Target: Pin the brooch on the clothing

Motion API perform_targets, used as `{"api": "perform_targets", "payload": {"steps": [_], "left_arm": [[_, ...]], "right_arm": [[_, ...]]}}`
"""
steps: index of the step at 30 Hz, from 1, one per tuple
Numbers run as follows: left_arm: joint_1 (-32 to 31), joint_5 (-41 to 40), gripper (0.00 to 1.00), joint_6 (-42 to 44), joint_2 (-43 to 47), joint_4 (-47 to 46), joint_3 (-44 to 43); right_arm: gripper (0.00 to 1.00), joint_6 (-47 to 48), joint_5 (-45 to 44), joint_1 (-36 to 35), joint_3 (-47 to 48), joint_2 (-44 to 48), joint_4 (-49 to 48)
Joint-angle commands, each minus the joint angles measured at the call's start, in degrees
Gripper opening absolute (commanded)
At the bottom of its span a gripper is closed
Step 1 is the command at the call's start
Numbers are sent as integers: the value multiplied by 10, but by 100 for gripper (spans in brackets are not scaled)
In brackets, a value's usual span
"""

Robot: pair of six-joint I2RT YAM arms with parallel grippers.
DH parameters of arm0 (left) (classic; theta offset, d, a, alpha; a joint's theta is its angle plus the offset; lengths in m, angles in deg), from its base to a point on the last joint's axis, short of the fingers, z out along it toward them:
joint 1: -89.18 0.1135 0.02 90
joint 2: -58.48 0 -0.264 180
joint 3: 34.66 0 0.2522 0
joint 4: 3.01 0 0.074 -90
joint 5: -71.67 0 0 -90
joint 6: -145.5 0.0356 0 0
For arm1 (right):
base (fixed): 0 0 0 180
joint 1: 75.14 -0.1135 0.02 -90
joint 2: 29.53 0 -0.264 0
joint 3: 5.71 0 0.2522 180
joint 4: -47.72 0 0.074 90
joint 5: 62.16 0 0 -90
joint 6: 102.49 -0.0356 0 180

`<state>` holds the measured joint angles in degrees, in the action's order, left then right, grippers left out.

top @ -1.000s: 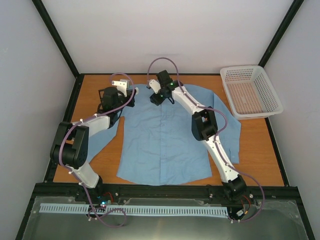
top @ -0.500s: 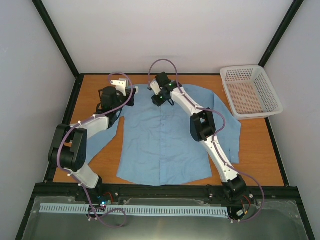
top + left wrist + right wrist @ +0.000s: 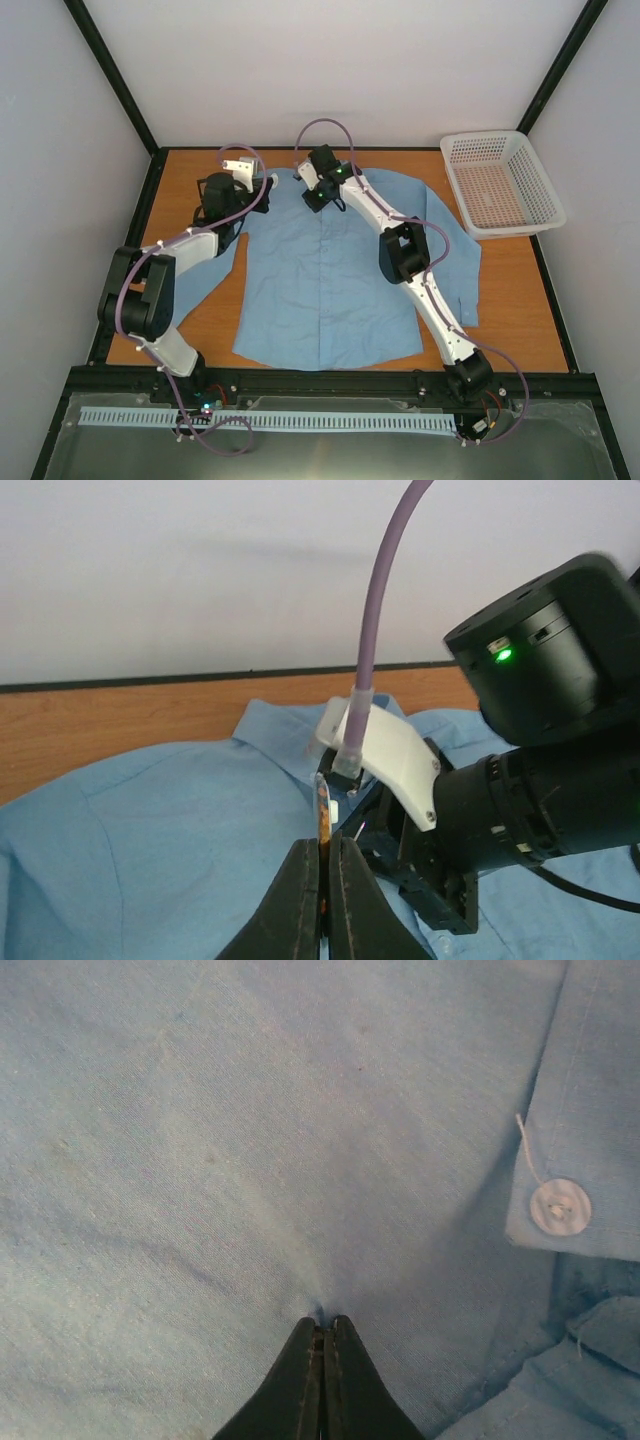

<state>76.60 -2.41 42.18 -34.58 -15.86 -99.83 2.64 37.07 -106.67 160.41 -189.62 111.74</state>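
Right gripper jaws just closed from wide, pinching pucker of light blue button-up shirt near white round button. Left gripper clamps small thin disc brooch edge-on. Fabric likely gathered for pinning.

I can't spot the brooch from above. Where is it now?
The brooch shows edge-on in the left wrist view, pinched in the shut left gripper, above the shirt by its collar.

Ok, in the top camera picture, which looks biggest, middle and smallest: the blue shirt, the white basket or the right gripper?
1. blue shirt: biggest by far.
2. white basket: clearly smaller than the shirt.
3. right gripper: smallest, even though it sits a bit nearer the camera.
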Motion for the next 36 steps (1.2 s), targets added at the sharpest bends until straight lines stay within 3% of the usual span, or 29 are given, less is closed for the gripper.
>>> {"api": "perform_targets", "payload": {"steps": [1,7,13,21,31,36], "left_arm": [[5,2,1,22,-34,23,-45],[5,3,1,21,-50,15,-53],[5,16,1,55,-84,21,-67],[5,43,1,151,-149,54,-125],[5,55,1,195,-230,114,-204],[4,31,1,222,-241,116,-203]], "right_arm": [[3,8,7,6,-20,12,8],[3,5,20,8,-31,64,-2],[3,-15,60,9,-121,127,-48],[3,-27,105,24,-123,116,-70],[3,-35,141,33,-138,117,-82],[3,-44,161,40,-138,113,-88]]}}
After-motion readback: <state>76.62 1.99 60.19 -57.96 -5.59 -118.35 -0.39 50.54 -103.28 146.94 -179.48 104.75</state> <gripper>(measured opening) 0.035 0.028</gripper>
